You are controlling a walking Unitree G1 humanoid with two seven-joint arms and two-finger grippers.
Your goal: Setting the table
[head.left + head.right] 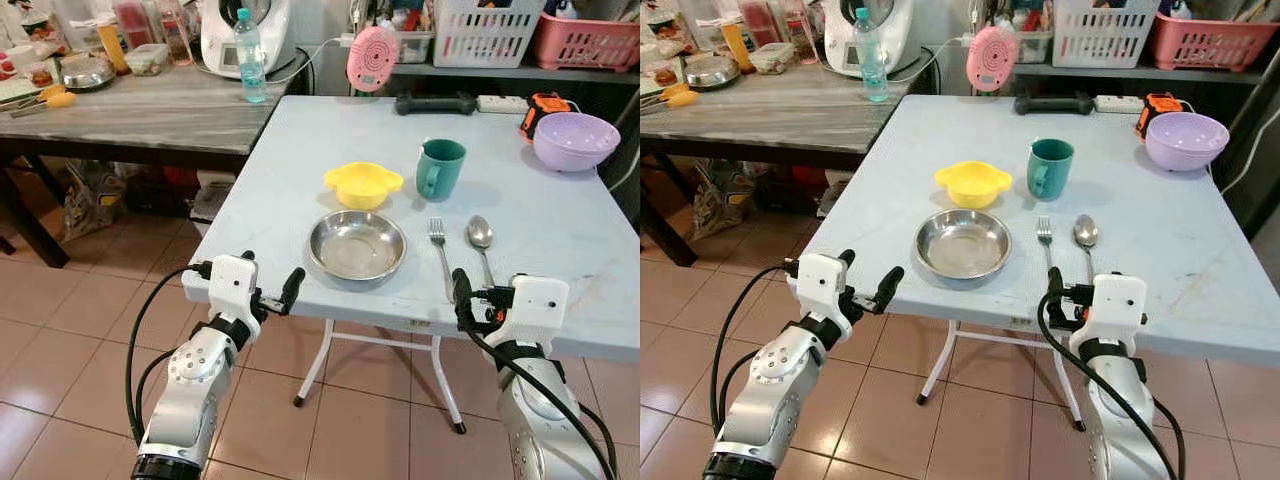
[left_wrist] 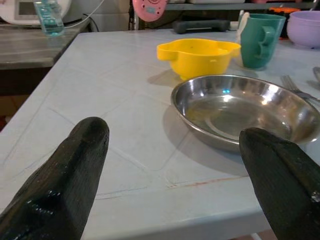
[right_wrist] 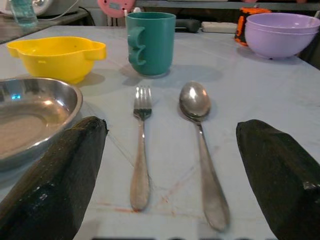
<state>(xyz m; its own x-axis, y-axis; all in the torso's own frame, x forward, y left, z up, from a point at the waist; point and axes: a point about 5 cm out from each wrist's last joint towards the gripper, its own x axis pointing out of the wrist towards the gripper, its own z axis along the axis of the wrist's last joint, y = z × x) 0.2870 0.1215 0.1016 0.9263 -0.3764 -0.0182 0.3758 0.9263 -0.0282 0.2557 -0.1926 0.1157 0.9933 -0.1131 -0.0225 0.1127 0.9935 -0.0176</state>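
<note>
Right wrist view is looking along the right pincer (image 3: 170, 165), whose two black fingers are spread wide and holding nothing, at a thin steel fork (image 3: 140, 145) and a steel spoon (image 3: 200, 140) lying side by side on the pale blue worktop (image 1: 560, 250). Both are lying just right of a round shallow stainless steel plate (image 1: 357, 244) near the front edge. Behind the plate a yellow plastic bowl with two small ears (image 1: 362, 184) and a green plastic mug (image 1: 440, 167) are standing, apart from each other. The left pincer (image 1: 272, 296) is hovering at the worktop edge left of the plate, also released and empty. The cutlery is looking light, stiff and slippery, and it is lying flat, so I think pinching across the narrow handle is safest. The plate is probably best taken at its raised rim.
</note>
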